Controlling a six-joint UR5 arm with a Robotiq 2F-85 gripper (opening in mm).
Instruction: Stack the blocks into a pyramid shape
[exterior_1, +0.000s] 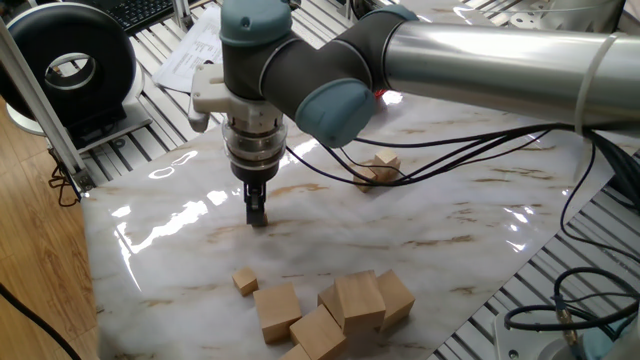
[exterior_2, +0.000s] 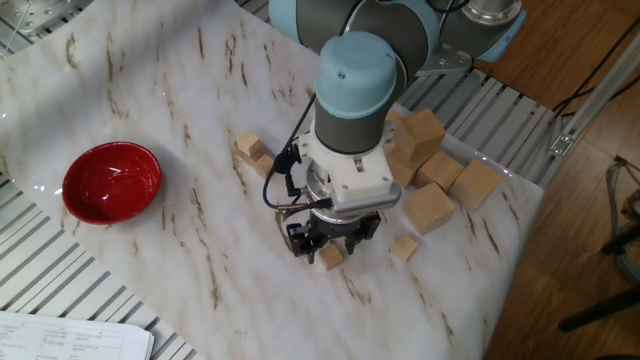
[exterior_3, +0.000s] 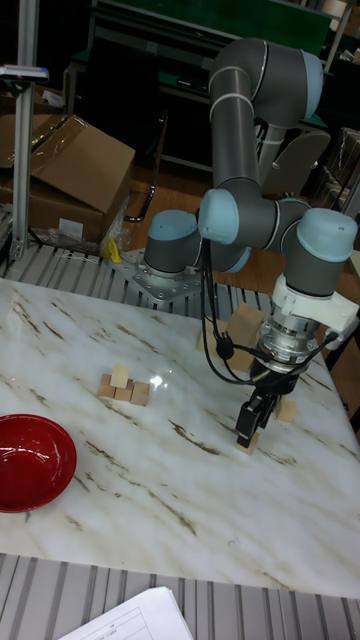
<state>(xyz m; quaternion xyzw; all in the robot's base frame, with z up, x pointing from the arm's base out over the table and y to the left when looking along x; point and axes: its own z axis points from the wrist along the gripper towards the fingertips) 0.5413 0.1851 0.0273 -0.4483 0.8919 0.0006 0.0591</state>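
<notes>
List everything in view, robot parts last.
stacked small blocks: several, tan wood, clustered on the table away from the arm; exact count unclear
loose small block: one, tan, beside the large cubes
small block at the fingertips: one, tan, on the table
large cubes: about five, light wood, heaped at the table edge
red bowl: one, on the table
marble table: one, white with brown veins
cardboard box: one, brown, behind the table
papers: white, off the table
arm: one, silver and grey
end effector: one, dark, down at a small block; grip unclear
</notes>
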